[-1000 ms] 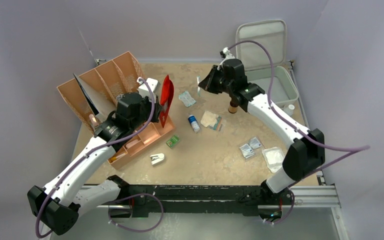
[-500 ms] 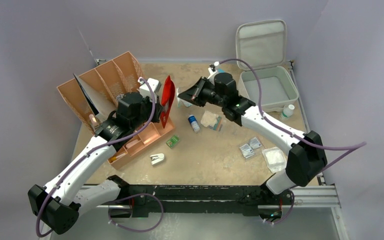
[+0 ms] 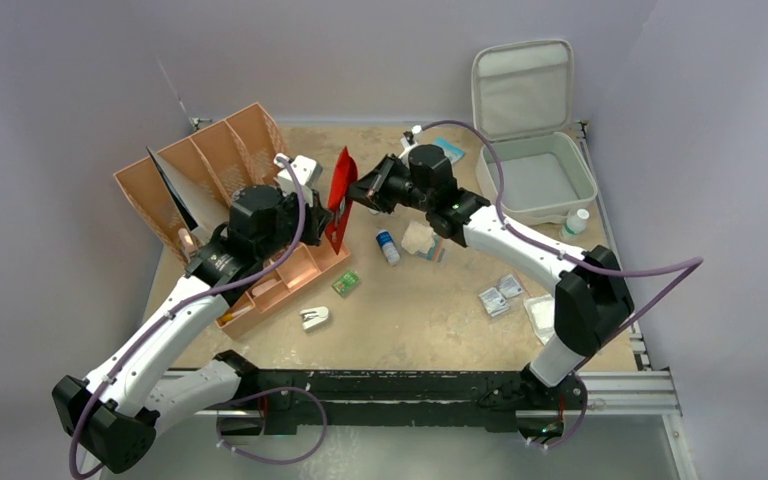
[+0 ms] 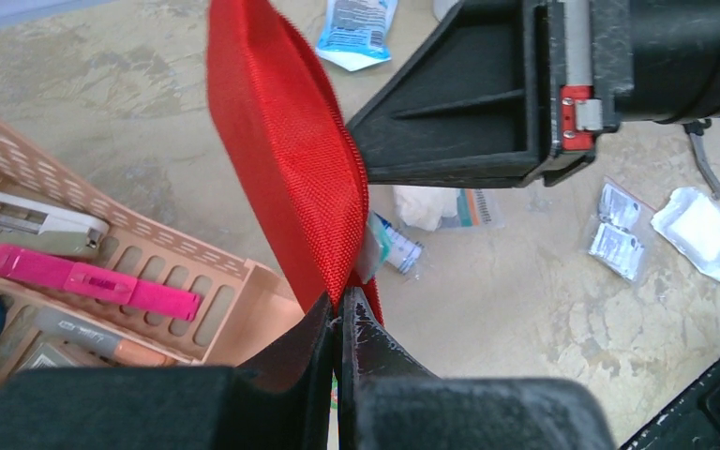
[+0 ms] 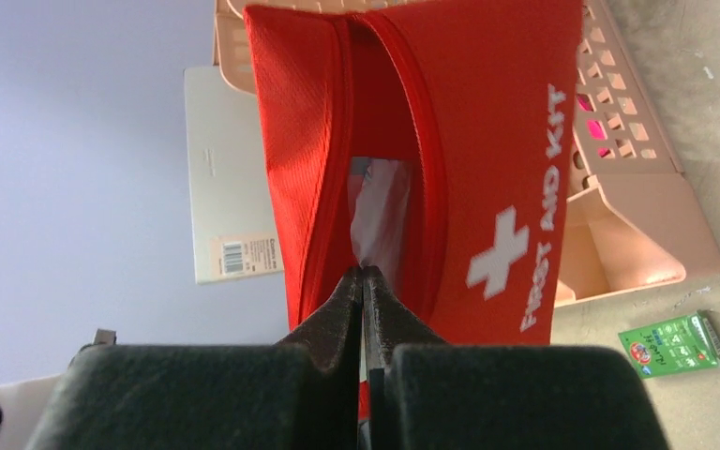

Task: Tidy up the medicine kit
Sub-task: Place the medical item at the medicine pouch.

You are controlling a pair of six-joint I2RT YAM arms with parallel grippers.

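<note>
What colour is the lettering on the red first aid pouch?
White lettering, with a white cross, on the red pouch; clearest in the right wrist view.

Enclosure: plain pale lilac-grey walls point(image 3: 70, 70) on the left, back and right. Worktop point(image 3: 430, 325) is tan and mottled, with lighter worn patches, and butts against the back wall. A black rail point(image 3: 390, 385) runs along its near edge. Bare aluminium extrusion point(image 3: 650, 390) sits at the near right corner. A dull grey surface point(image 3: 420, 450) lies below and in front. Light is even and diffuse, with soft shadows.
</note>
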